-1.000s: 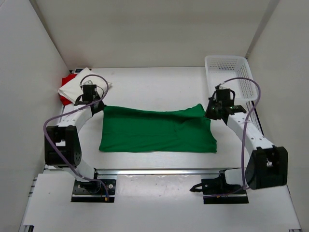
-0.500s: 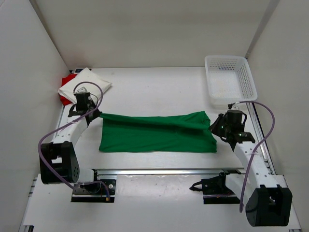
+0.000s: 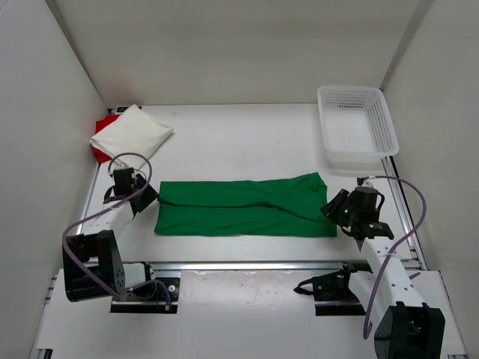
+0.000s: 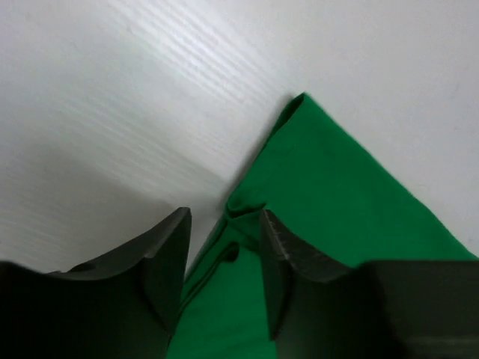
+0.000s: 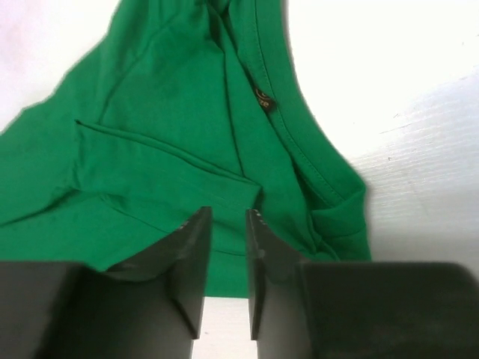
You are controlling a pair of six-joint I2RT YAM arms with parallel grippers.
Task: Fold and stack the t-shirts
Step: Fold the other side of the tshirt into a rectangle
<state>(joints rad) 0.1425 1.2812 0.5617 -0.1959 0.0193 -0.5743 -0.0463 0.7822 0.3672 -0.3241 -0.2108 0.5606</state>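
Note:
A green t-shirt (image 3: 239,209) lies on the table as a long flat band, folded lengthwise. My left gripper (image 3: 147,196) sits low at its left end. In the left wrist view this gripper (image 4: 224,224) is open, and the shirt's (image 4: 337,224) rumpled corner lies between the spread fingers. My right gripper (image 3: 334,207) is at the shirt's right end, by the collar. Seen from the right wrist, that gripper (image 5: 228,217) stands open with a narrow gap, hovering over the green cloth (image 5: 165,149) near its front edge and pinching nothing.
A folded white shirt (image 3: 133,131) rests on a red one (image 3: 103,122) at the back left corner. A white mesh basket (image 3: 323,120) stands at the back right. White walls close in the table on three sides.
Both arms drew back toward the near edge, carrying the shirt's far edge over so the shirt became a narrower band. Both grippers, shut on the cloth before, have opened and let it go.

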